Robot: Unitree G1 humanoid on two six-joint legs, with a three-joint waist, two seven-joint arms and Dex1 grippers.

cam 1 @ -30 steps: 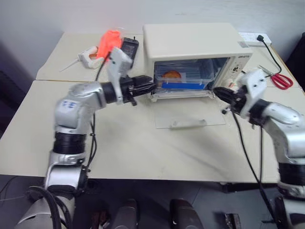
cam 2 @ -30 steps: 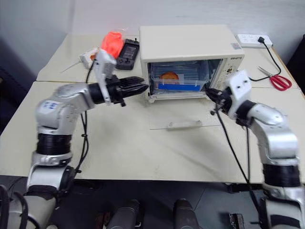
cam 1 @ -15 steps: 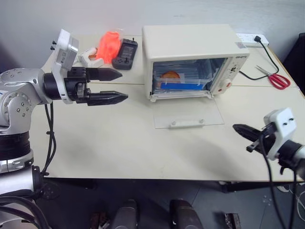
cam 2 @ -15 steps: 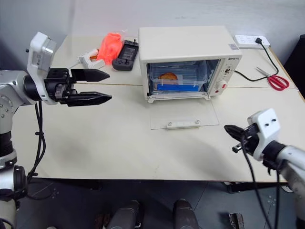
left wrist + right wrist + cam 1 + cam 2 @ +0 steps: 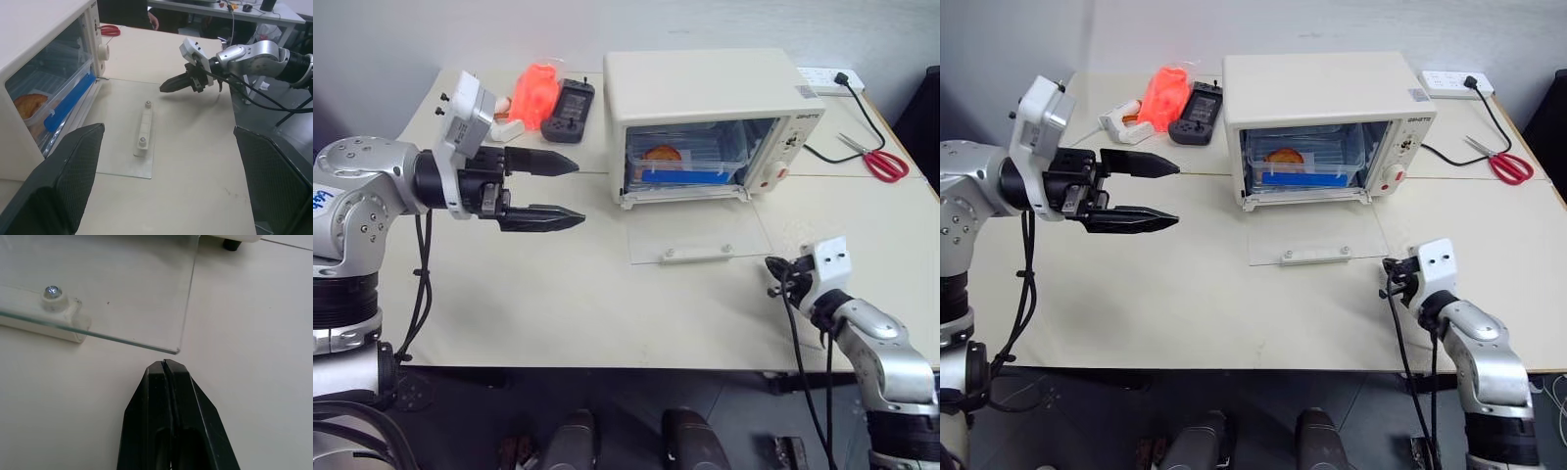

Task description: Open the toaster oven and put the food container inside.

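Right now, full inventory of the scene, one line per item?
toaster oven: 1, cream-white, back middle of table, glass door flat down
food container: 1, clear with blue clips, inside oven
scissors: 1, red handles, right of oven
power strip: 1, white, back right, black plug in it
orange object: 1, back left
black device: 1, beside orange object
table: beige
left gripper: open, left of oven
right gripper: shut, near the door's corner

clear glass oven door, matt black pincer, perhaps plastic.
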